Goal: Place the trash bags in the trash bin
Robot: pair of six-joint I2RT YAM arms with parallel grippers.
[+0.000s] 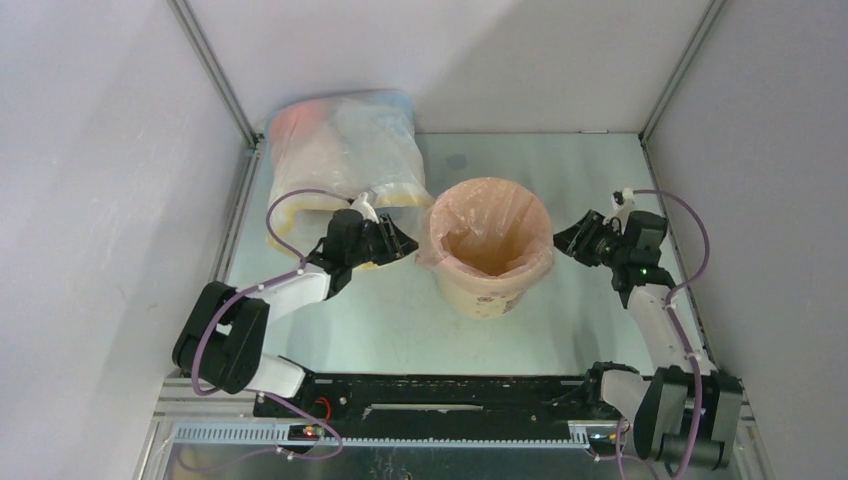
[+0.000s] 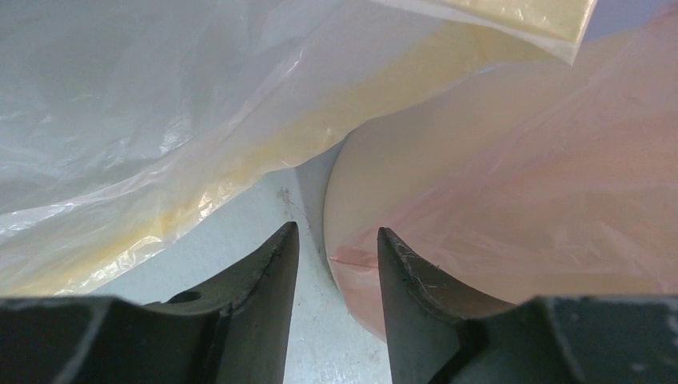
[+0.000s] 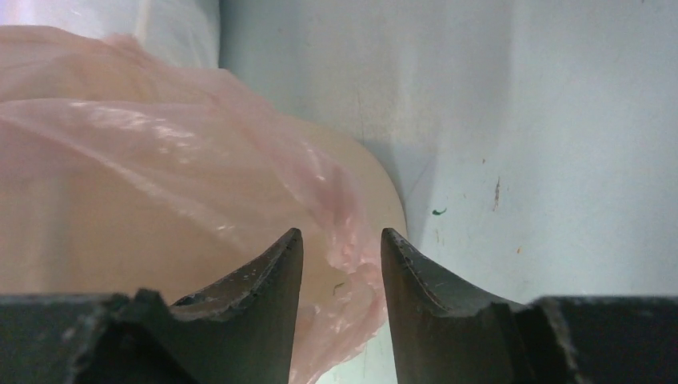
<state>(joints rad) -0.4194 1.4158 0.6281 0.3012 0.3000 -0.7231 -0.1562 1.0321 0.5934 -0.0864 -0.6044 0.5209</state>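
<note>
Sack: clear, with a yellow hem; slumped at the back left of the bench, just beside the bin. Contact cannot be told.
Left jaws: held part open, with nothing gripped. They are set low by the bin's left wall, and the bag's lower hem is seen just ahead of the tips.
Bin: upright at mid-bench, between the two sets of jaws.
Bag: seated inside the bin as a liner. The mouth is turned over the rim and a skirt is draped down the outer wall on both sides.
Right jaws: held part open at the bin's right side. A crumpled fold of the bag lies in the gap near the tips but is not seen to be pinched.
Handling (judged): the film is very light, limp, slippery and easily torn. The bin is light and could be tipped by a sideways pull.
Grip point (judged): the gathered fold below the rim, where the film is doubled. Film alone should be pinched, not the wall.
Progress (judged): lining nearly done.
</note>
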